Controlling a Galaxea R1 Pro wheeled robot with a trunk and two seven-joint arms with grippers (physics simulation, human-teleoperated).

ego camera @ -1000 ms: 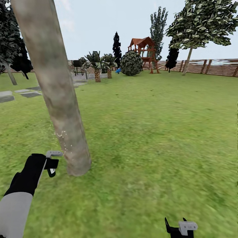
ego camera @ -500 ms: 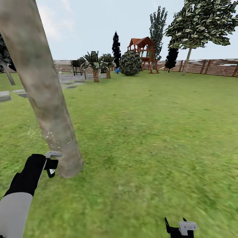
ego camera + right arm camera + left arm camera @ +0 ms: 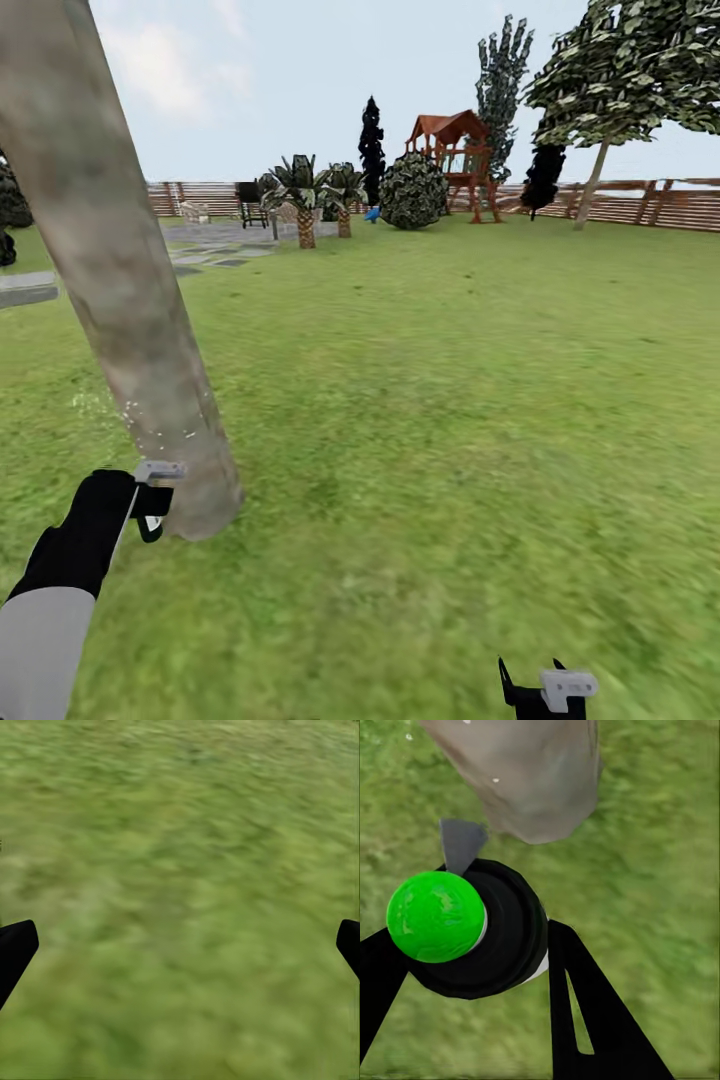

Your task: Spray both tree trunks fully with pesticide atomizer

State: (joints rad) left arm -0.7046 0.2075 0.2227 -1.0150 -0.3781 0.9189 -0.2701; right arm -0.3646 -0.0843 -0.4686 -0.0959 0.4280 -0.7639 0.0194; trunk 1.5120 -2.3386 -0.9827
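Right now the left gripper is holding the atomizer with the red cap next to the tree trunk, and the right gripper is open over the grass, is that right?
Not quite: the cap is green, not red, as the left wrist view shows. The rest stands: the left gripper holds the atomizer beside the tree trunk, and the right gripper is open over grass.

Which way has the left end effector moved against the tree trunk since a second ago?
Yes: toward the base of the tree trunk. The grass gap between the left end effector and bark has nearly closed; the whole view shifted too.
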